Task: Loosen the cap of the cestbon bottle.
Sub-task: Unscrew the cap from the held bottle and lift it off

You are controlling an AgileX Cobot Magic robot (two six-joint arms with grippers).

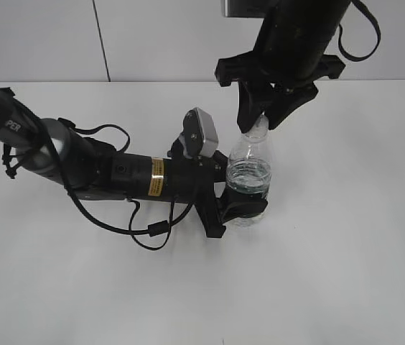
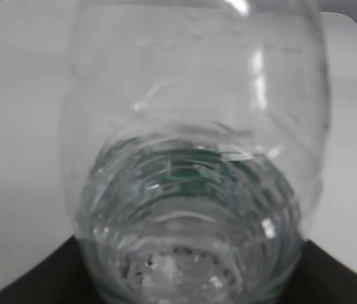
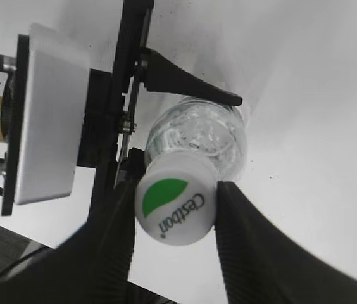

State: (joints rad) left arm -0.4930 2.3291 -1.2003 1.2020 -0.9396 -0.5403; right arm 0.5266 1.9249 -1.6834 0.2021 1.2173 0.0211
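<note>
The cestbon bottle (image 1: 249, 171) stands upright on the white table, clear, with water in its lower part. My left gripper (image 1: 243, 206) is shut on its lower body. In the left wrist view the bottle (image 2: 191, 145) fills the frame, with the dark jaws (image 2: 191, 282) at the bottom corners. My right gripper (image 1: 261, 121) comes down from above and covers the bottle's top. In the right wrist view the white cap (image 3: 175, 209) with a green patch sits between the two black fingers (image 3: 175, 190), which touch its sides.
The left arm (image 1: 116, 172) lies low across the table from the left, with a loose black cable (image 1: 152, 231) beside it. The right arm (image 1: 296, 36) hangs over the bottle from the top. White table surface (image 1: 332, 273) surrounds the bottle.
</note>
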